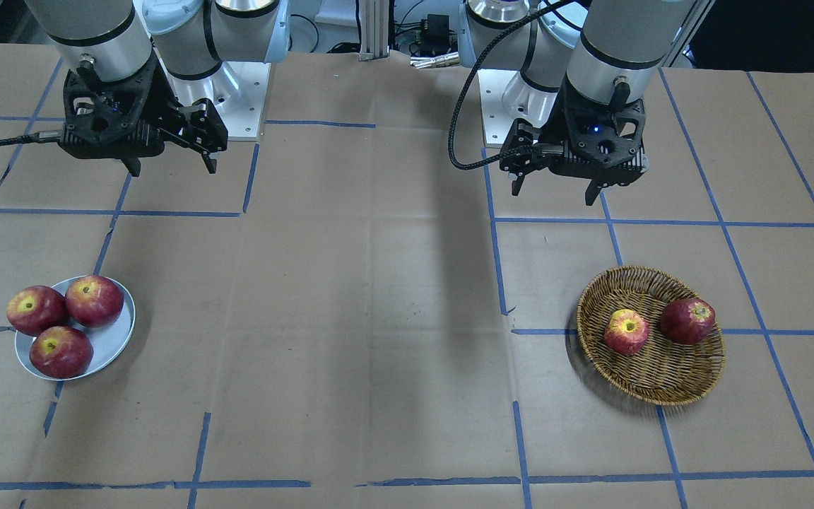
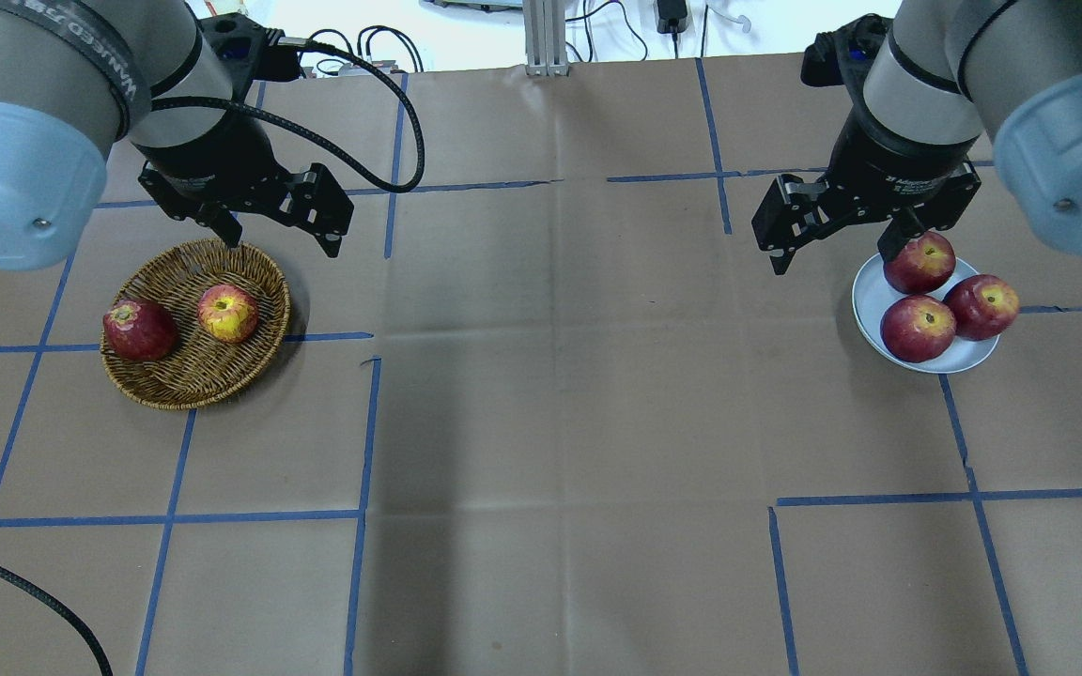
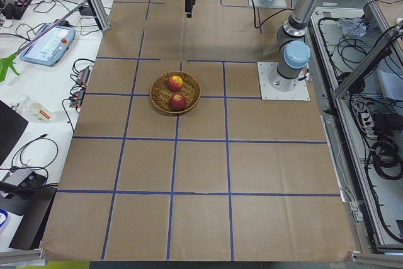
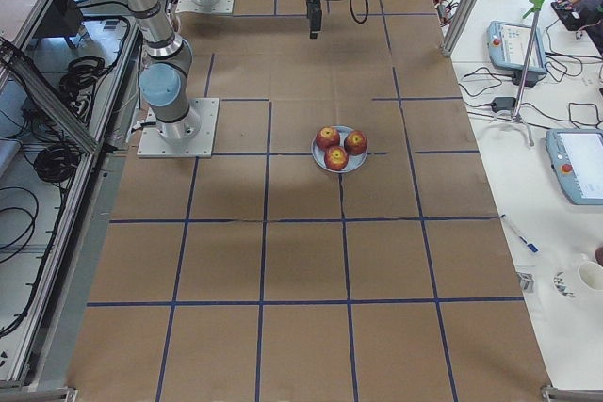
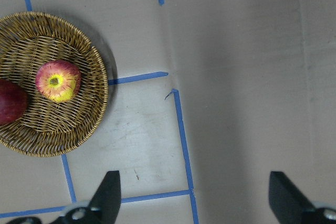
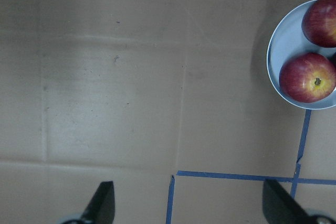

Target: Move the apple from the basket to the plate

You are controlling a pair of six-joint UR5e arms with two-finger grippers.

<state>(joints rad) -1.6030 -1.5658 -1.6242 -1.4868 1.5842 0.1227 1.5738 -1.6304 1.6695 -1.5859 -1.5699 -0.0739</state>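
Note:
The pale red-and-yellow apple [image 1: 626,331] [image 2: 228,313] [image 5: 58,81] lies in the woven wicker basket [image 1: 651,396] [image 2: 193,394] [image 5: 79,140] on my left side. The pale blue-grey plate [image 1: 107,353] [image 2: 870,300] [image 6: 283,51] sits on my right side with three deep red apples on it. My left gripper [image 1: 554,194] [image 2: 283,244] [image 5: 194,198] is open and empty, raised above the table just behind the basket. My right gripper [image 1: 172,170] [image 2: 832,261] [image 6: 184,203] is open and empty, raised behind the plate.
A uniformly dark red apple [image 1: 687,320] [image 2: 139,330] lies in the basket beside the pale one, apart from it. The three plate apples [image 1: 61,351] [image 2: 917,328] fill most of the plate. Brown paper with blue tape lines covers the table [image 2: 560,422].

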